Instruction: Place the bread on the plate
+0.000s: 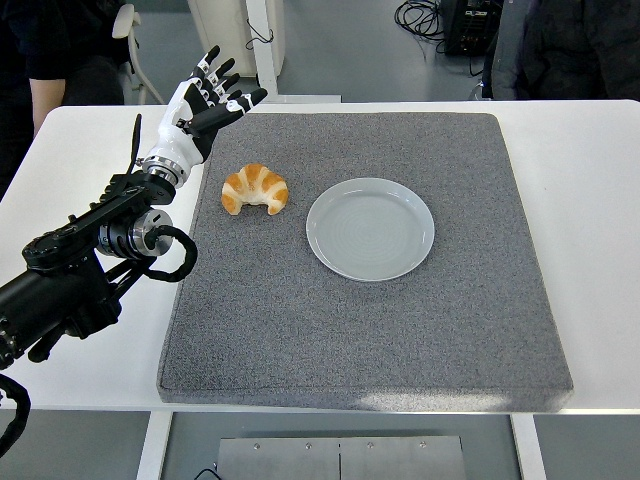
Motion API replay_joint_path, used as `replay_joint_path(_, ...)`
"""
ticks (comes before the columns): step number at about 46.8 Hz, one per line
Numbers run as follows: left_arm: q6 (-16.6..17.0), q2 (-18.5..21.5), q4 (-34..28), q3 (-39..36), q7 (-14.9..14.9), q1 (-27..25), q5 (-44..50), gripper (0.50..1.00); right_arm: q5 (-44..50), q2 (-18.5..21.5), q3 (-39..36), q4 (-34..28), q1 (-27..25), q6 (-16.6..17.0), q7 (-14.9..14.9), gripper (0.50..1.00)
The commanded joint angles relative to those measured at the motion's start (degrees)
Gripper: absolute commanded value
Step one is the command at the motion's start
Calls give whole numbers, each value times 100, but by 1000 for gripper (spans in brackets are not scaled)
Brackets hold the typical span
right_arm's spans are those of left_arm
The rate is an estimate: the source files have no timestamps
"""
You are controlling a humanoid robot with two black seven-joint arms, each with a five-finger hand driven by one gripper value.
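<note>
A golden croissant (pixel 255 189) lies on the grey mat (pixel 400 320), just left of an empty pale grey plate (pixel 370 228). My left hand (pixel 210 100) is raised above the mat's far left corner, up and to the left of the croissant, fingers spread and holding nothing. It does not touch the croissant. The right arm is out of view.
The mat covers most of the white table (pixel 590 180). A person in dark clothes (pixel 50 60) stands at the far left corner, another dark figure (pixel 570 50) at the far right. Cables lie on the floor behind.
</note>
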State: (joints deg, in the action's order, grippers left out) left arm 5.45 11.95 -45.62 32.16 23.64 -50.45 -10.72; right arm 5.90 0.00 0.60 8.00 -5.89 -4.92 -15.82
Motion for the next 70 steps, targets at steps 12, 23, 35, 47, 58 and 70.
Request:
replay_joint_path(12,0,0,0,27,-9,-9,0,974,-1,0,-8,0,0,0,0,1000)
replay_joint_path(23,0,0,0,45,0,0,0,974,-1,0,-8,0,0,0,0,1000)
replay_joint_path(35,0,0,0,62,9,0,0,975,-1,0,-8,9,0,0,0,1000)
replay_joint_path(47,0,9,0,53,9,0,0,975,-1,0,1,9,0,0,0,1000)
replay_joint_path(58,0,0,0,36,9,-9,0,975,-1,0,10,9,0,0,0,1000)
replay_joint_path(70,9,9,0,27,0,-52,0,974,-1,0,19,9,0,0,0,1000)
